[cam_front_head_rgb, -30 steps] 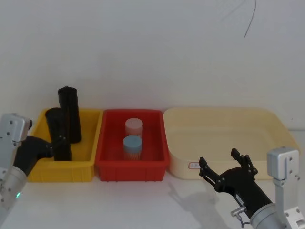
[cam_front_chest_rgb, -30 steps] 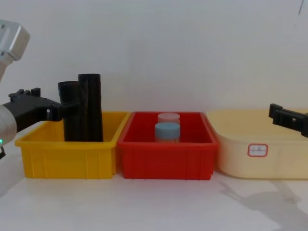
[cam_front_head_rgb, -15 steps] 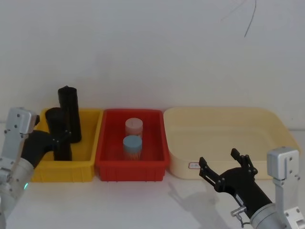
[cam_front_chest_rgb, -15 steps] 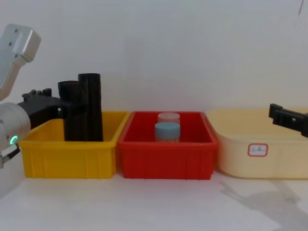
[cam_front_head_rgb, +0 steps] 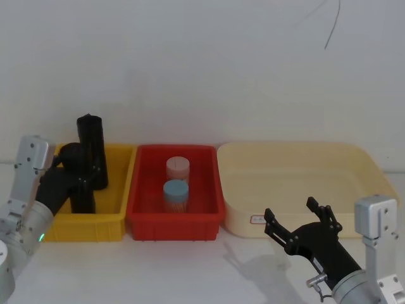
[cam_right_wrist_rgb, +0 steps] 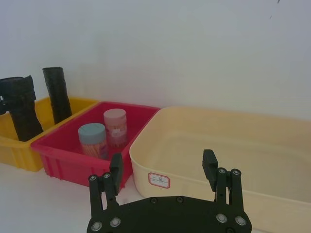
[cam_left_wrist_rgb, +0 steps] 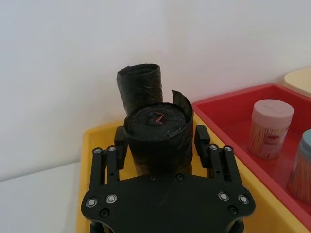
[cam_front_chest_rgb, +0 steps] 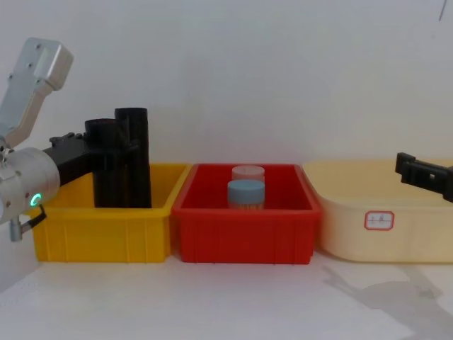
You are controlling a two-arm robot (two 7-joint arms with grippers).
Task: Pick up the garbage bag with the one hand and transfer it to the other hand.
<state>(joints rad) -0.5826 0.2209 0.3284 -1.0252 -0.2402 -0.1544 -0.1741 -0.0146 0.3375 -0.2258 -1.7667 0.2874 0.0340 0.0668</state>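
Left gripper (cam_left_wrist_rgb: 161,138): fingers (cam_left_wrist_rgb: 121,138) are spread about roll-width, one on each side of the garbage bag (cam_left_wrist_rgb: 158,155), a short black roll of crinkly plastic. They sit just beside its flanks. We see no dent or squeeze, so we read it as bracketed, not clamped. The fingers sit high on the roll, which makes sense: it stands upright in the yellow plastic bin (cam_front_head_rgb: 82,221), and the bin wall blocks a lower grab. A taller black roll (cam_front_head_rgb: 93,142) stands just behind, and we can't tell whether the two touch. The silver left arm (cam_front_chest_rgb: 25,188), with its green ring light (cam_front_chest_rgb: 33,200), reaches in from the robot's left, which keeps the fingers off that second roll.

Right gripper (cam_front_head_rgb: 290,210): fingers are wide apart and empty. It hovers low in front of the cream plastic tub (cam_front_head_rgb: 240,209). We judge it's parked as the receiver.

View differences:
- **Left wrist view:** shows the finger-to-roll spacing and a loose flap at the roll's top edge. In the head view, the gripper body covers that zone.
- **Chest view:** confirms both rolls are upright, with the bag's base down inside the bin, so it's not lifted.
- **Right wrist view:** shows the red plastic bin (cam_right_wrist_rgb: 73,155), with a pink-lidded jar (cam_right_wrist_rgb: 115,126) and a blue-lidded jar (cam_right_wrist_rgb: 93,140), between the two grippers. A handover path likely crosses over it.
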